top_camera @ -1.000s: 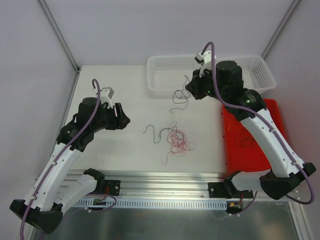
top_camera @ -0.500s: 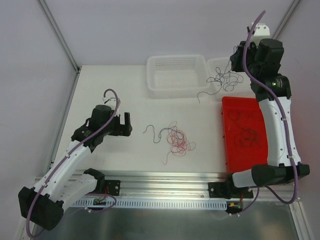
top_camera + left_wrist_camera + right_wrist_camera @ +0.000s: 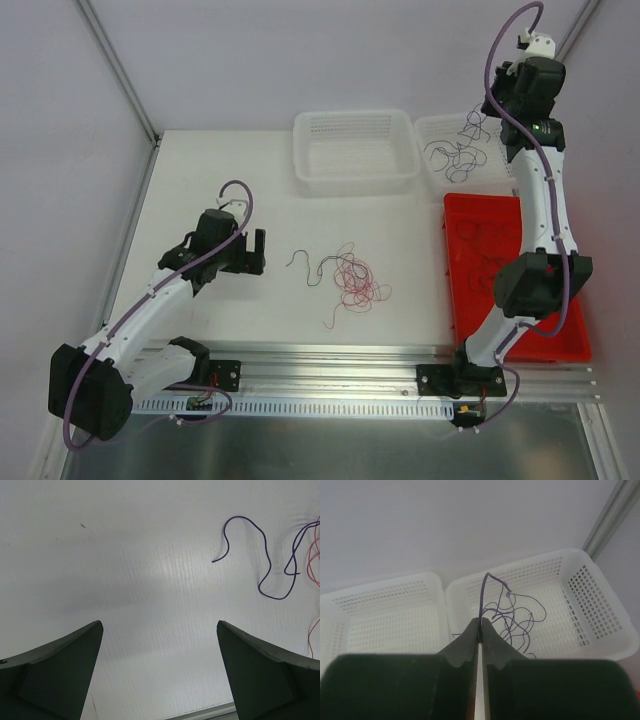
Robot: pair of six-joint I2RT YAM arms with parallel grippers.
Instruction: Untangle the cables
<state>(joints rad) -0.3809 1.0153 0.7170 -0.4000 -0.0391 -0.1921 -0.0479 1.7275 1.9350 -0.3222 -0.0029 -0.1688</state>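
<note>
Thin cables lie mid-table: a red tangle (image 3: 355, 281) with a purple strand (image 3: 303, 264) at its left. My left gripper (image 3: 256, 250) stands open just left of them, low over the table. In the left wrist view the left gripper (image 3: 159, 624) holds nothing, and the purple strand (image 3: 265, 565) curls ahead to the right. My right gripper (image 3: 490, 108) is raised at the back right. In the right wrist view the right gripper (image 3: 480, 623) is shut on a dark purple cable (image 3: 515, 612), whose loops hang into the right white basket (image 3: 592, 607).
Two white mesh baskets sit at the back, the left basket (image 3: 350, 150) and the right basket (image 3: 432, 128). A red tray (image 3: 500, 215) at the right edge holds more thin wires. An aluminium rail (image 3: 330, 352) runs along the near table edge.
My right arm swung from the left basket up and right, carrying the dark purple cable over the right basket. My left gripper opened wide and moved down toward the table.
</note>
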